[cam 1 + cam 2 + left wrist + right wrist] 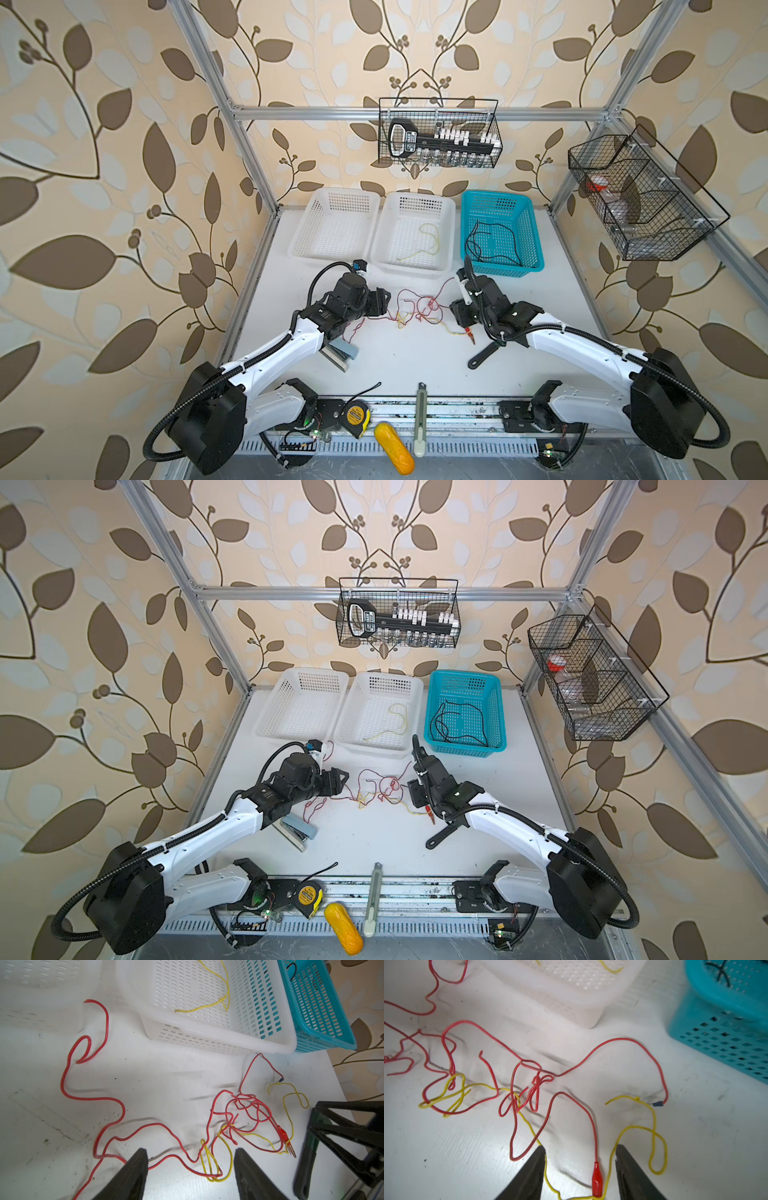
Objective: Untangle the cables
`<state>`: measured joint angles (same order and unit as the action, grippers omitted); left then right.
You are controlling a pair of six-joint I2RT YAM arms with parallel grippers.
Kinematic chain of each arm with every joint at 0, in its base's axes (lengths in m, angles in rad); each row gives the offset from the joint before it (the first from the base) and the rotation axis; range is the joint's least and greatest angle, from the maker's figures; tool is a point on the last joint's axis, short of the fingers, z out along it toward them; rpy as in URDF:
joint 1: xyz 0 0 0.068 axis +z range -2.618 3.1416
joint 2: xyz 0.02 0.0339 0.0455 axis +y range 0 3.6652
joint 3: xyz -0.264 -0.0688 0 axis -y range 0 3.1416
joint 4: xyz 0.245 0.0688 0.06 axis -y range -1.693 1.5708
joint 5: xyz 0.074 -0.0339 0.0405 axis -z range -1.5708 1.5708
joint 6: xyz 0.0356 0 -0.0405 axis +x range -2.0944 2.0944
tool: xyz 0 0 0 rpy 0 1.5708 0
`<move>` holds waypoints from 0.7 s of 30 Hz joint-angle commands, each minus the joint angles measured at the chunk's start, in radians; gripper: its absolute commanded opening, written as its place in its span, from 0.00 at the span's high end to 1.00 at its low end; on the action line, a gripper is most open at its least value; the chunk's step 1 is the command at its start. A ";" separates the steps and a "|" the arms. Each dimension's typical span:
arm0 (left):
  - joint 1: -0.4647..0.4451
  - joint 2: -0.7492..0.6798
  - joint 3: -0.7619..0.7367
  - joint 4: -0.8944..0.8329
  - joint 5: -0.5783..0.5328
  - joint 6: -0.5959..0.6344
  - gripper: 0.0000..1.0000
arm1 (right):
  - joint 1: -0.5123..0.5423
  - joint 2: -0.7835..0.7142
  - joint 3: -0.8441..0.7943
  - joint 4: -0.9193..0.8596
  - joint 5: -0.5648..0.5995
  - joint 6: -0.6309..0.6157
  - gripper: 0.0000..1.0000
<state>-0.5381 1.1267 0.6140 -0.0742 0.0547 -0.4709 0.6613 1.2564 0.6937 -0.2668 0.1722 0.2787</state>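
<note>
The tangle of red and yellow cables (417, 309) lies mid-surface (395, 365), between the two arms. One yellow cable (430, 239) already sits in the middle white basket (409, 271), and a black cable (494, 243) sits in the teal basket (505, 271). Your right tool (580, 1169) hangs low with its jaws apart, gripping nothing. The red alligator clip (597, 1178) lies between them, and a yellow strand (633, 1126) crosses at the clip's tip in the same gap. Your left tool (191, 1167) is likewise spread and holds nothing, over a red run and a yellow loop at the edge of the knot. Step in hand, as judged: take the clip end and draw its red lead out. Close on the clip body only. Shift sideways first if needed so the yellow strand stays out of the pinch; otherwise you likely drag both and tighten the knot. Lift little and pull slowly away from the knot. Consider pinning the yellow loop with the left tool. Obstacles: a black-handled implement (484, 357) lies just beside the right wrist, probably on the pull-back path, and a stapler (338, 353) sits just beside the left forearm. The basket walls stand near the far side of the knot, so don't sweep that way.
</note>
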 commanded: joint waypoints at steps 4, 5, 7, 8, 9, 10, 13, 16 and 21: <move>-0.008 0.000 0.043 0.013 0.014 0.032 0.33 | 0.022 0.067 -0.052 0.107 -0.085 -0.016 0.46; -0.007 -0.001 0.042 0.013 0.011 0.032 0.32 | 0.032 0.077 -0.059 0.123 -0.093 -0.018 0.46; -0.007 0.001 0.037 0.015 0.009 0.032 0.32 | 0.056 0.097 -0.068 0.146 -0.101 -0.027 0.46; -0.007 0.002 0.037 0.016 0.010 0.032 0.32 | 0.068 0.111 -0.068 0.157 -0.098 -0.030 0.46; -0.008 0.004 0.037 0.016 0.008 0.031 0.32 | 0.078 0.125 -0.070 0.164 -0.095 -0.032 0.46; -0.008 0.004 0.036 0.016 0.011 0.031 0.32 | 0.088 0.139 -0.070 0.171 -0.090 -0.032 0.46; -0.008 0.004 0.040 0.016 0.013 0.033 0.32 | 0.098 0.180 -0.076 0.197 -0.078 -0.015 0.49; -0.008 0.002 0.042 0.013 0.010 0.037 0.32 | 0.098 0.194 -0.095 0.233 -0.071 0.009 0.49; -0.007 0.008 0.039 0.018 0.007 0.034 0.32 | 0.098 0.186 -0.115 0.255 -0.062 0.030 0.49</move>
<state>-0.5381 1.1301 0.6193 -0.0772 0.0544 -0.4507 0.7570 1.4433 0.5957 -0.0463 0.0975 0.2913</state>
